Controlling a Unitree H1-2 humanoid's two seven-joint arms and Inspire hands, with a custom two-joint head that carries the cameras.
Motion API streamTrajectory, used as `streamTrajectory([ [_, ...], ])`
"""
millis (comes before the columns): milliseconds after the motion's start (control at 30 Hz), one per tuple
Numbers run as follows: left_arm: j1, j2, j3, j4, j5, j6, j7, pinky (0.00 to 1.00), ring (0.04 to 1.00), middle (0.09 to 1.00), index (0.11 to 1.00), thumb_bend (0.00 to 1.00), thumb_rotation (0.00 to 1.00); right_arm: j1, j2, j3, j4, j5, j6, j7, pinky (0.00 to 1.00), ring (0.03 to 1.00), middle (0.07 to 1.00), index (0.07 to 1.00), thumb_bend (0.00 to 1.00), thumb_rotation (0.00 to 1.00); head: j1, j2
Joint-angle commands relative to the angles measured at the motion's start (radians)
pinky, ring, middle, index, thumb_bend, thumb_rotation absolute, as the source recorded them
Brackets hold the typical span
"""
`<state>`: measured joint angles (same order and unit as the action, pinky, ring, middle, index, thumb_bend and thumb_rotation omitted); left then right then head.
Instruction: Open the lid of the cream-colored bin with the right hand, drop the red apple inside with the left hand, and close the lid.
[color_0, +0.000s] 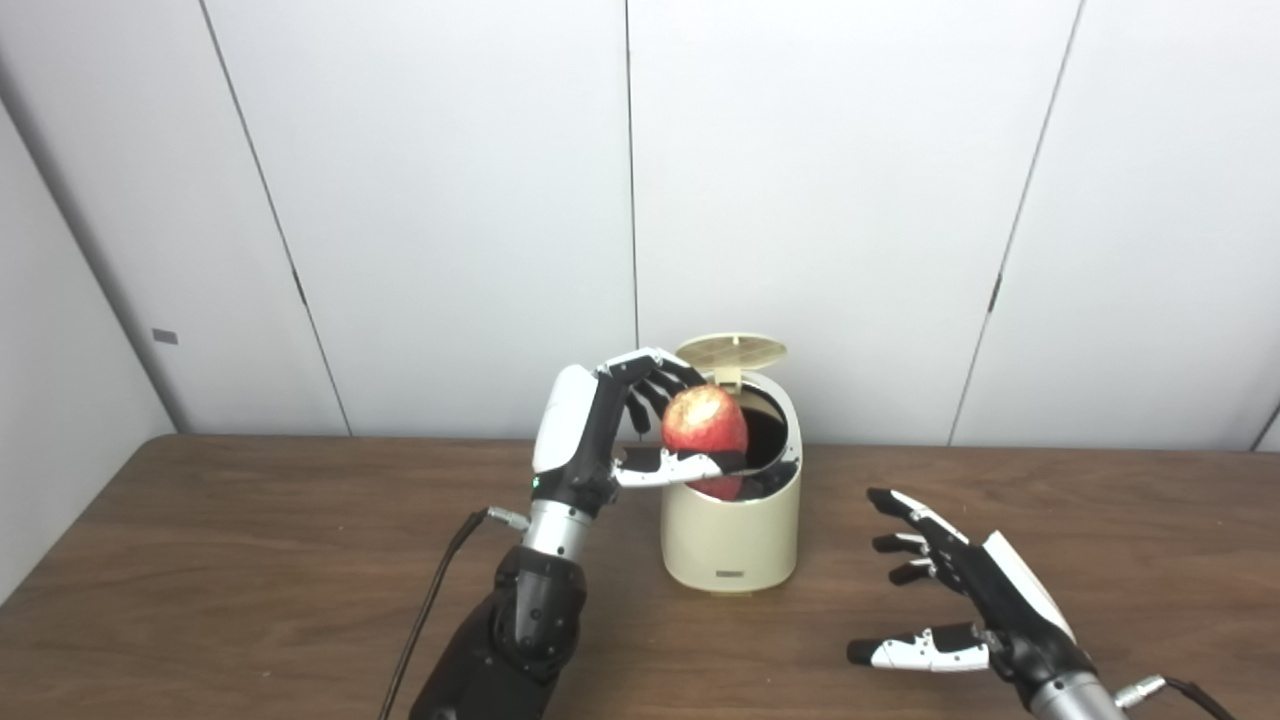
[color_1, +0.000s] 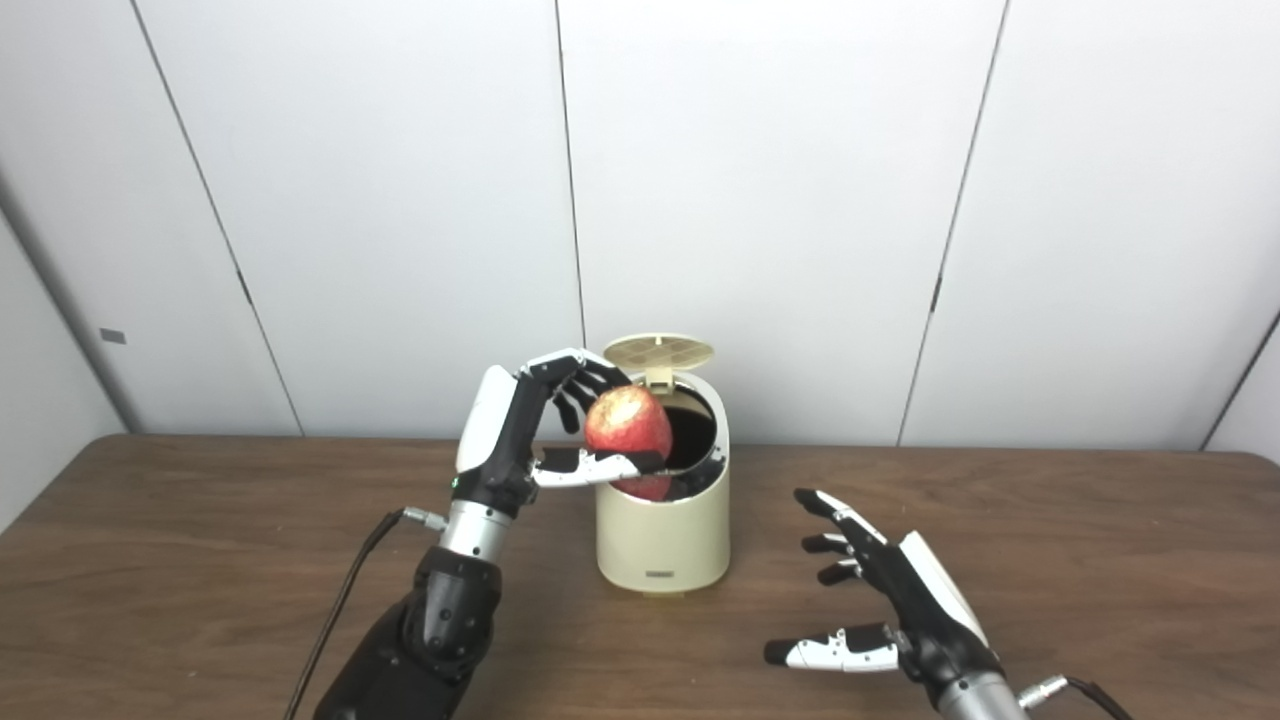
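Note:
A cream-colored bin (color_0: 732, 540) stands on the wooden table (color_0: 250, 560), its round lid (color_0: 731, 350) tipped up at the back and its dark mouth showing. My left hand (color_0: 610, 430) is shut on the red apple (color_0: 705, 422), holding it over the bin's front-left rim, fingers behind it and thumb across its lower front. The apple's bottom is partly hidden behind the thumb and rim. My right hand (color_0: 960, 600) hovers low over the table to the right of the bin, open, fingers spread, touching nothing.
A black cable (color_0: 430, 600) runs from my left wrist down to the table's front edge. White wall panels (color_0: 450, 200) stand right behind the table's back edge, close behind the bin.

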<state>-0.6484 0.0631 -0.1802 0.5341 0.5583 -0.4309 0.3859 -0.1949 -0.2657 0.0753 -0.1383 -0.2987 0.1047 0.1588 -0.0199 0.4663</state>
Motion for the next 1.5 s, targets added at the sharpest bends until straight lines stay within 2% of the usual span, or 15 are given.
streamTrajectory([
  [0, -0.071, 0.002, -0.02, 0.011, 0.025, -0.038, 0.063, 0.27, 0.411, 0.471, 0.504, 0.51, 0.0, -0.037, -0.001, -0.009, -0.028, -0.001, -0.033, -0.023, 0.67, 0.8, 0.909, 0.89, 0.69, 0.13, -0.002, 0.002],
  [200, -0.094, 0.015, -0.086, 0.065, 0.049, -0.039, 0.157, 0.29, 0.42, 0.473, 0.499, 0.51, 0.0, -0.036, 0.004, -0.011, -0.026, -0.001, -0.036, -0.028, 0.67, 0.797, 0.911, 0.89, 0.7, 0.13, -0.004, 0.003],
  [433, -0.129, 0.035, -0.175, 0.145, 0.083, -0.039, 0.305, 0.27, 0.413, 0.466, 0.504, 0.51, 0.0, -0.03, 0.01, -0.01, -0.041, -0.005, -0.029, -0.029, 0.67, 0.794, 0.912, 0.89, 0.69, 0.13, -0.009, 0.006],
  [600, -0.152, 0.046, -0.218, 0.201, 0.181, -0.038, 0.42, 0.26, 0.413, 0.462, 0.508, 0.51, 0.0, -0.025, 0.011, -0.011, -0.049, -0.001, -0.028, -0.026, 0.67, 0.794, 0.913, 0.891, 0.69, 0.12, -0.01, 0.009],
  [733, -0.154, 0.051, -0.237, 0.217, 0.275, 0.027, 0.478, 0.27, 0.349, 0.427, 0.503, 0.52, 0.0, -0.021, 0.006, -0.014, -0.038, 0.002, -0.046, -0.028, 0.66, 0.791, 0.911, 0.894, 0.69, 0.12, -0.011, 0.011],
  [767, -0.154, 0.05, -0.238, 0.22, 0.287, 0.038, 0.489, 0.26, 0.333, 0.459, 0.495, 0.52, 0.0, -0.02, 0.005, -0.015, -0.036, 0.004, -0.049, -0.029, 0.65, 0.786, 0.909, 0.894, 0.69, 0.12, -0.011, 0.011],
  [967, -0.155, 0.047, -0.241, 0.229, 0.311, 0.059, 0.515, 0.26, 0.345, 0.484, 0.493, 0.53, 0.0, -0.017, 0.006, -0.018, -0.038, 0.009, -0.05, -0.027, 0.65, 0.781, 0.91, 0.891, 0.69, 0.13, -0.008, 0.014],
  [1133, -0.146, 0.05, -0.238, 0.209, 0.307, 0.071, 0.491, 0.31, 0.387, 0.487, 0.495, 0.53, 0.0, -0.018, 0.005, -0.016, -0.039, 0.007, -0.051, -0.026, 0.65, 0.775, 0.907, 0.889, 0.69, 0.13, -0.003, 0.02],
  [1467, -0.134, 0.058, -0.234, 0.178, 0.311, 0.088, 0.476, 0.35, 0.414, 0.489, 0.496, 0.53, 0.0, -0.023, 0.01, -0.012, -0.044, 0.01, -0.036, -0.02, 0.62, 0.777, 0.906, 0.883, 0.69, 0.11, 0.002, 0.024],
])
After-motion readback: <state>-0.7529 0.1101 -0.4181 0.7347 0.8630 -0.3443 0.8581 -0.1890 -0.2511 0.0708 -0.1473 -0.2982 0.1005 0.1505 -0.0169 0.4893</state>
